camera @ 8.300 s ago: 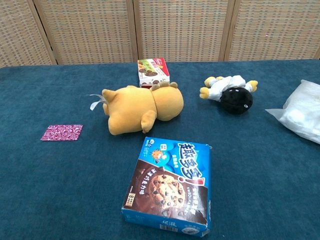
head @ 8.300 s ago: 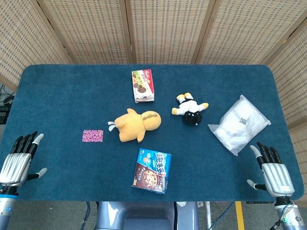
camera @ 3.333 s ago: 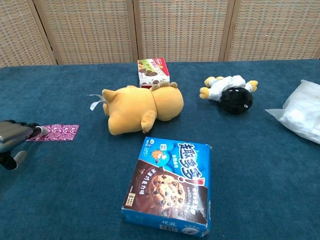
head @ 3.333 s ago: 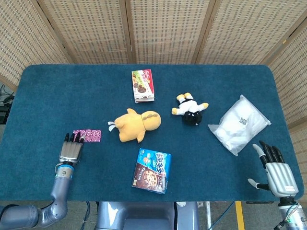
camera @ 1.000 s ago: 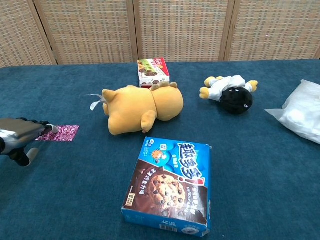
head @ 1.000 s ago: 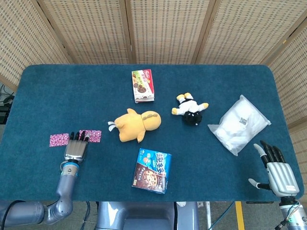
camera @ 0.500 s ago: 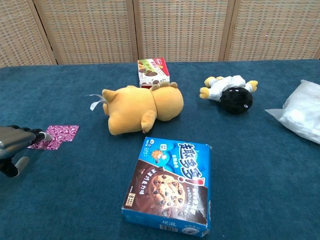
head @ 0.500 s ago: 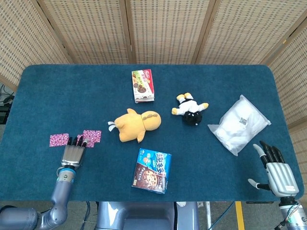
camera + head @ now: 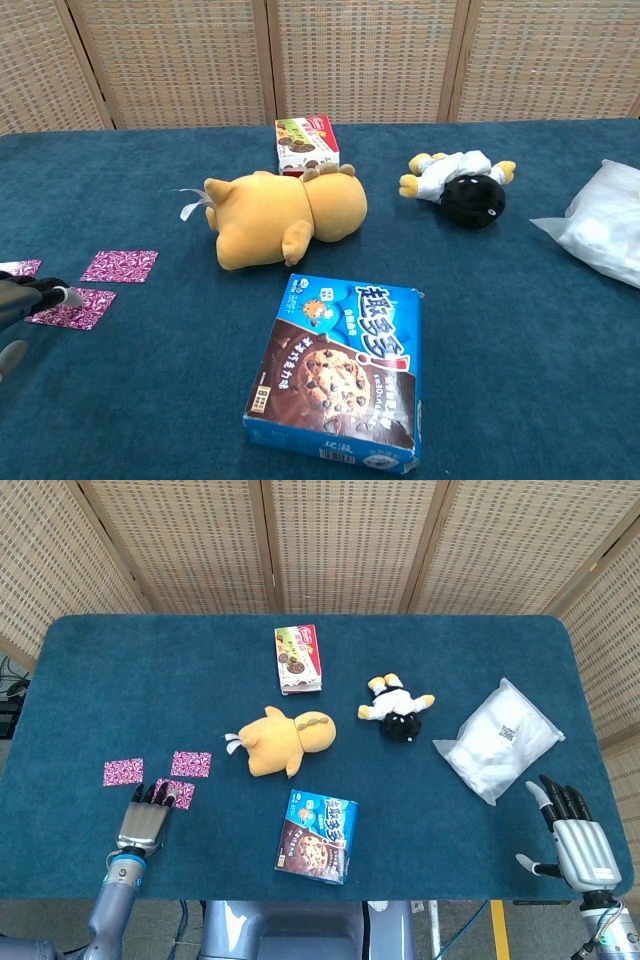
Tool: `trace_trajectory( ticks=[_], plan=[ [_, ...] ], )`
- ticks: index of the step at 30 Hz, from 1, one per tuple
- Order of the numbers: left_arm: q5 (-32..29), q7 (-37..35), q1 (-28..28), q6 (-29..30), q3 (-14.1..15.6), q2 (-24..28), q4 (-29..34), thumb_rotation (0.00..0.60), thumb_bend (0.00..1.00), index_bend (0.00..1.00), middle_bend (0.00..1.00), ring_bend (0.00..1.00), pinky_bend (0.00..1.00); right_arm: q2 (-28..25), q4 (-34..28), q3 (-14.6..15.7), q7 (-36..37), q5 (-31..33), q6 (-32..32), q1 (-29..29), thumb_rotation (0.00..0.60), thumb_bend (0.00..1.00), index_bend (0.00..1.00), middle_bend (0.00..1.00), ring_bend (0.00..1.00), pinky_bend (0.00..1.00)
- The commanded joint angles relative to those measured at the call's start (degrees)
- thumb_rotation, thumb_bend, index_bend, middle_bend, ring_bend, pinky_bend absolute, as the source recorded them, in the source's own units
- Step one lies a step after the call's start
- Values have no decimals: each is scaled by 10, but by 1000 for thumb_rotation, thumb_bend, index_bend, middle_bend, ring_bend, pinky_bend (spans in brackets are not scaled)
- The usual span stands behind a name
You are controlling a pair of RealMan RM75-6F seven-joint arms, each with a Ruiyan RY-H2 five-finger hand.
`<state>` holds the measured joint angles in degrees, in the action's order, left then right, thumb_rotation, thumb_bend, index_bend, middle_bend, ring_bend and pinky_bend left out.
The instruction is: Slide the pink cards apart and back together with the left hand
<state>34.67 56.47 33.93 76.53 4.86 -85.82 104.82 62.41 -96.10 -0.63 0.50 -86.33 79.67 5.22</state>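
Third pink card (image 9: pixel 176 794) now pulled out; left hand (image 9: pixel 143 821) fingertips cover its edge.

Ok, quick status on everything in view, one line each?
Pink cards: three spread apart, flat.
Left hand: fingertips on the nearest card.
Right hand: open, holding nothing.
Yellow plush: lying on its side.
Cookie box: lying flat.
White bag: lying flat.

The blue cookie box (image 9: pixel 342 375) carries large white Chinese characters reading 趣多多 across its top, above a picture of chocolate-chip cookies. Small print and a barcode along its edges are too small to read. The red and green snack box (image 9: pixel 307 143) shows lettering that cannot be read.
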Motion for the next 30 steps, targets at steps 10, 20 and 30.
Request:
trace_trajectory(
  ticks=[10, 20, 30],
  plan=[
    [54, -43, -14, 6, -4, 36, 53, 600, 633, 77, 0, 0, 0, 0, 0, -1, 1, 0, 1, 0, 600, 0, 0, 0, 0, 0],
    [187, -175, -60, 33, -9, 74, 51, 600, 248, 77, 0, 0, 0, 2, 0, 0, -7, -2, 3, -1, 600, 0, 0, 0, 0, 0],
    [175, -204, -40, -6, -69, 113, 37, 600, 216, 125, 0, 0, 0, 9, 1, 0, -24, 2, -2, 1, 600, 0, 0, 0, 0, 0]
  ],
)
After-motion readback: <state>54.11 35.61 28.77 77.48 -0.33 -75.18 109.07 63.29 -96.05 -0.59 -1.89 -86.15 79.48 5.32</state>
